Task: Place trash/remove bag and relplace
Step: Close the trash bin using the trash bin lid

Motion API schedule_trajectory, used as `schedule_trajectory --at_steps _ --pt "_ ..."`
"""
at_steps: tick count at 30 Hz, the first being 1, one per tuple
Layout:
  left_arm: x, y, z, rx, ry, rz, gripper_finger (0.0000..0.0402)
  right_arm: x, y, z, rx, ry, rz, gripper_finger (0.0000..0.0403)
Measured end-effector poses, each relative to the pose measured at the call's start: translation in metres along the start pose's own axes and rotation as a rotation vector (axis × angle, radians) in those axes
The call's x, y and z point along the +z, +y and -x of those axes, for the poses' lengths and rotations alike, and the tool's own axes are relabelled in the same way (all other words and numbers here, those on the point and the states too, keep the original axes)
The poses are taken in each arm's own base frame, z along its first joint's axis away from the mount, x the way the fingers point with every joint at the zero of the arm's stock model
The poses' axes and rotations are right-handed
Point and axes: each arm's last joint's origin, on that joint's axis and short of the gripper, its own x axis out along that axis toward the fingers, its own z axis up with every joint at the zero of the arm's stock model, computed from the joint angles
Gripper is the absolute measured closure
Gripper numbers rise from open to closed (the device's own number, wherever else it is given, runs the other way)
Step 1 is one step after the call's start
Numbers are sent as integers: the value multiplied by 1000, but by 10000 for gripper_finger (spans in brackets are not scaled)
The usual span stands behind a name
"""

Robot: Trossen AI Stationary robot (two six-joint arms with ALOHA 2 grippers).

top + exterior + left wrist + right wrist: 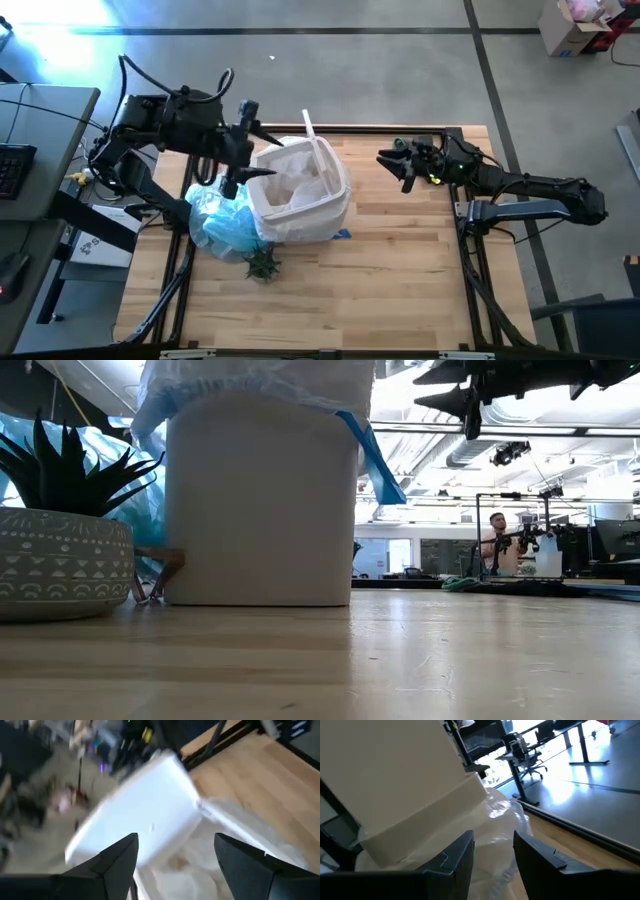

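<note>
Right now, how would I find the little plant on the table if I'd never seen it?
Look for the big white bin in the middle of the wooden table. At its front left corner, beside a crumpled light-blue bag, sits the little plant. It is the only green, spiky thing there, growing from a grey patterned pot.

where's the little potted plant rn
In the high view the potted plant sits on the table's left half, just in front of the white bin, beside the crumpled blue bag.
</note>
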Motion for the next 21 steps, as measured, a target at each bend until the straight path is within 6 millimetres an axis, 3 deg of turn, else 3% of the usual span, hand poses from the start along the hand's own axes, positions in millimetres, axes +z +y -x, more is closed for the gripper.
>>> schedule_trajectory --at_steps 5,14,18,21 --pt "-19 4 -7 25 197 216 160 0 7 0 40 -9 13 275" --pt "-61 -7 -52 40 494 392 163 0 8 0 40 -16 21 275" --pt "-71 -14 -57 73 496 407 163 -1 7 0 39 -9 33 275" --pt "-72 -14 -49 122 405 420 163 -1 7 0 38 -7 47 275"
